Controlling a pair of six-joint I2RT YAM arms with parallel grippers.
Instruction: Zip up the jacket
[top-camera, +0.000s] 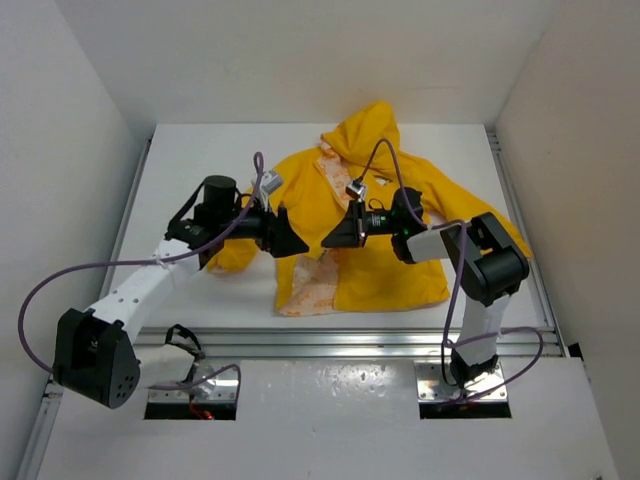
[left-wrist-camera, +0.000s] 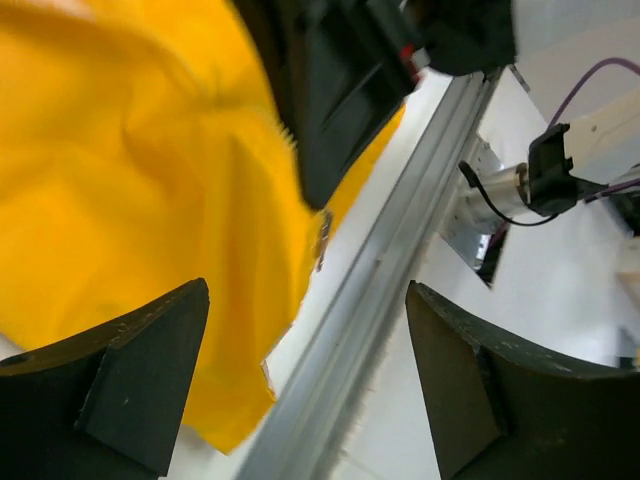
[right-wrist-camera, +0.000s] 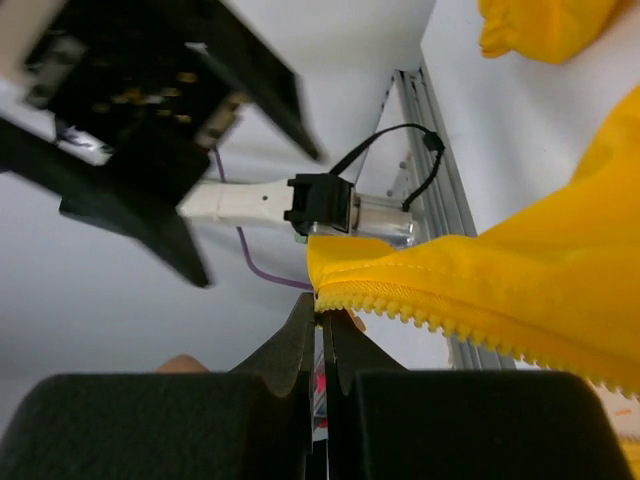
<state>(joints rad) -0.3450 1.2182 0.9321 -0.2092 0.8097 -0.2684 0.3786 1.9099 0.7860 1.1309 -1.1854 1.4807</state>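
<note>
Jacket (right-wrist-camera: 540, 290) zipper edge pinched between right fingers (right-wrist-camera: 290, 348).

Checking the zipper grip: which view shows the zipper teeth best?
Right wrist: the zipper teeth run close-up from the right gripper, which pinches their end. Top external shows only the open jacket; left wrist, mostly its yellow fabric.

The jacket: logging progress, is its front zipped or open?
Open. The jacket lies with its front parted, lining showing; the right gripper pinches one loose zipper edge.

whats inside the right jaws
The jacket corner, at the end of its zipper teeth, is pinched between the shut right jaws. Whether a zipper pull is in there is hidden.
</note>
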